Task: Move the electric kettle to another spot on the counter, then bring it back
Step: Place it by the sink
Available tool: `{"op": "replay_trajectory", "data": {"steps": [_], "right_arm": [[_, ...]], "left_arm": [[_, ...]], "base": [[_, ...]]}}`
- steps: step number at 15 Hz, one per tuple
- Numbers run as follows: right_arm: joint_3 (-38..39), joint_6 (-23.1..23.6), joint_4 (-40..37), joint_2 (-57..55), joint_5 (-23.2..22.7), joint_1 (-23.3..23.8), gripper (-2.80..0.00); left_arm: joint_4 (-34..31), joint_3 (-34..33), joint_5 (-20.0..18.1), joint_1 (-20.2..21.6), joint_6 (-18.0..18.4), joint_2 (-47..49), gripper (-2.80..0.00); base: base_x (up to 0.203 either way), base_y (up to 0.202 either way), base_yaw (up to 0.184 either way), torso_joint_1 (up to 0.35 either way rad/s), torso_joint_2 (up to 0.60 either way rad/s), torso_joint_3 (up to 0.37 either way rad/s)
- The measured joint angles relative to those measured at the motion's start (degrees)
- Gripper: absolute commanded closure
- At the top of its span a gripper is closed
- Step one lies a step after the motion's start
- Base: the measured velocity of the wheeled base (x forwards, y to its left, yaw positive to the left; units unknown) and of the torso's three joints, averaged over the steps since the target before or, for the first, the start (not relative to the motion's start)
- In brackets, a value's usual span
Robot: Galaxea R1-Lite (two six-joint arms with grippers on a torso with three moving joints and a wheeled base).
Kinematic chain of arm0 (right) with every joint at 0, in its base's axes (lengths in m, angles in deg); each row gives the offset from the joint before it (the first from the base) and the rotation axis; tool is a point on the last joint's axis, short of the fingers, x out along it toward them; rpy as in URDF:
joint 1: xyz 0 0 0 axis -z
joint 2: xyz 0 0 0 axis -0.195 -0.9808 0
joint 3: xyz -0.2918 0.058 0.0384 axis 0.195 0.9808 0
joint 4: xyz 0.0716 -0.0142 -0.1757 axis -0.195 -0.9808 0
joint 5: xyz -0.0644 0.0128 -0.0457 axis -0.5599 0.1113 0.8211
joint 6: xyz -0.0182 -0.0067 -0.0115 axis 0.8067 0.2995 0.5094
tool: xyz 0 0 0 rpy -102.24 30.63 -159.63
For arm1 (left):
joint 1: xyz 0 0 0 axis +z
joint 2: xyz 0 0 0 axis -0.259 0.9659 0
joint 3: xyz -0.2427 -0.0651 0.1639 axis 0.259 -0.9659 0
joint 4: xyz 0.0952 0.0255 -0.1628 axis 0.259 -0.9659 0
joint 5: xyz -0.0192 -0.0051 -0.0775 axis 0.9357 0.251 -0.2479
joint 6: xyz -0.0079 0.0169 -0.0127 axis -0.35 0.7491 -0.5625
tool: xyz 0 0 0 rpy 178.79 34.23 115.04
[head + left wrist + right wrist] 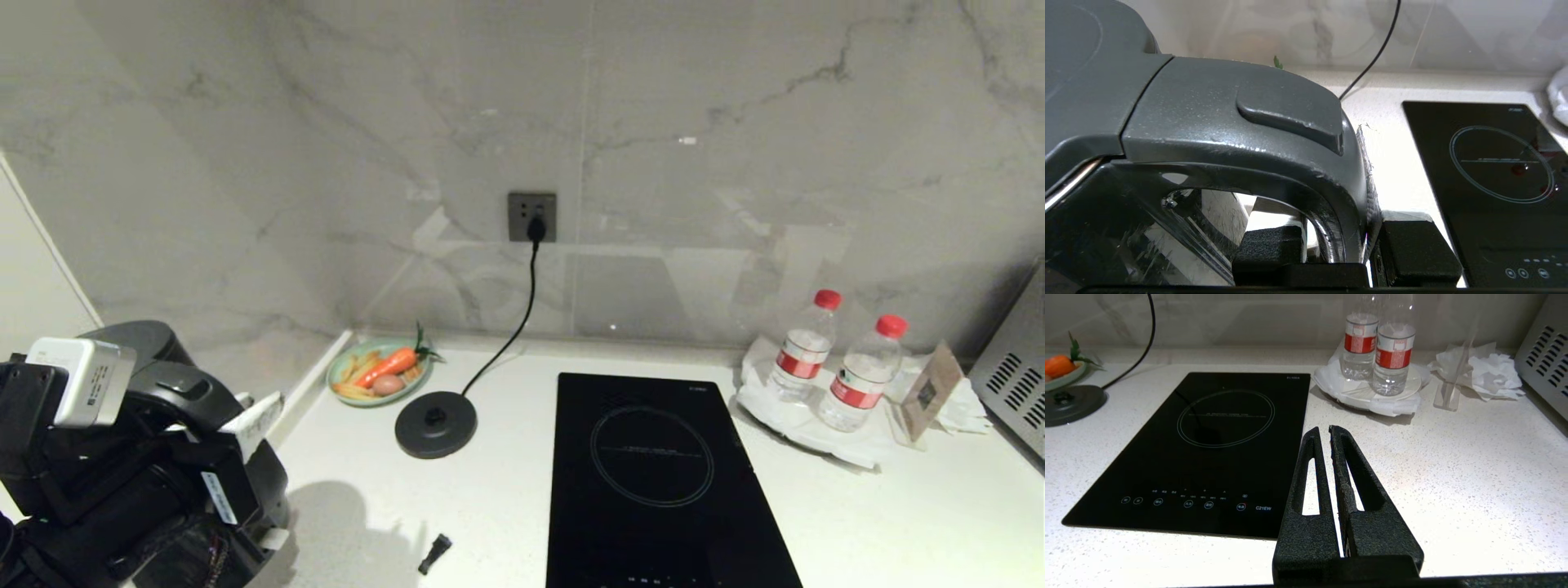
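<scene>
Your left gripper [1345,245] clamps the electric kettle [1208,134] by its handle, off its base disc [436,424] (far left); returning it remains.

Hob [653,474], bottles [804,347], carrot plate [377,373]

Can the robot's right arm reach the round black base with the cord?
Probably not easily. The right gripper hangs shut over the counter on the far side of the hob, and the base sits beyond it, near the left gripper holding the kettle.
</scene>
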Motion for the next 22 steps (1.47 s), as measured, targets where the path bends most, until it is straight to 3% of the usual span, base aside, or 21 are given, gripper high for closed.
{"op": "replay_trajectory", "data": {"steps": [18, 22], "right_arm": [[0.0, -0.02, 0.0, 0.0, 0.06, 0.0, 0.0], [0.0, 0.0, -0.02, 0.0, 0.07, 0.0, 0.0]], "left_arm": [[0.02, -1.16, -0.02, 0.01, -0.91, -0.3, 0.0], [0.09, -1.05, -0.06, 0.04, -0.89, -0.33, 0.0]], "base": [[0.0, 0.0, 0.0, -0.001, 0.0, 0.025], [0.001, -0.008, 0.137, 0.005, 0.0, 0.004]]}}
